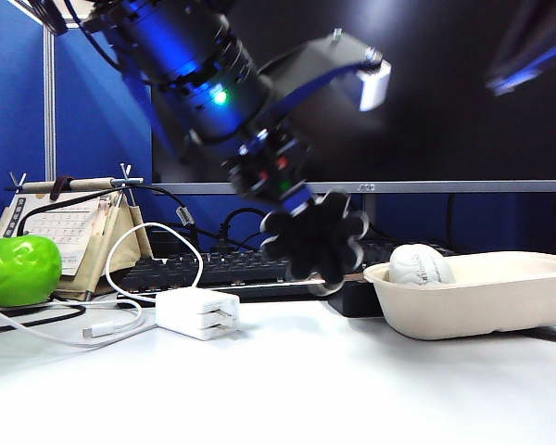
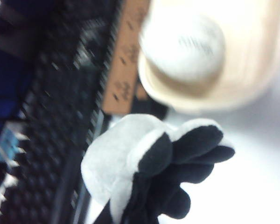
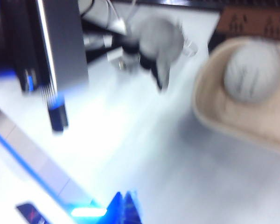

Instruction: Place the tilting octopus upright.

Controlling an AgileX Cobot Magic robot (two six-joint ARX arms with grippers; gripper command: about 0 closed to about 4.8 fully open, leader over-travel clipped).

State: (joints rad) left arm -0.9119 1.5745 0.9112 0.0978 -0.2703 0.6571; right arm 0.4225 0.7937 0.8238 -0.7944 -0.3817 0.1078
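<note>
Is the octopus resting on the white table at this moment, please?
No, the exterior view shows the octopus held up off the table by the left gripper, its black underside facing the camera.

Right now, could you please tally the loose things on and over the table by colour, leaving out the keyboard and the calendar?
Green: 1, the apple
White: 2, the charger and the ball
Beige: 1, the bowl
Grey and black: 1, the octopus, held off the table by the left gripper
Total: 5

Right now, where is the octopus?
In the exterior view the octopus hangs mid-frame in the left hand, above the table in front of the keyboard, just left of the beige bowl.
</note>
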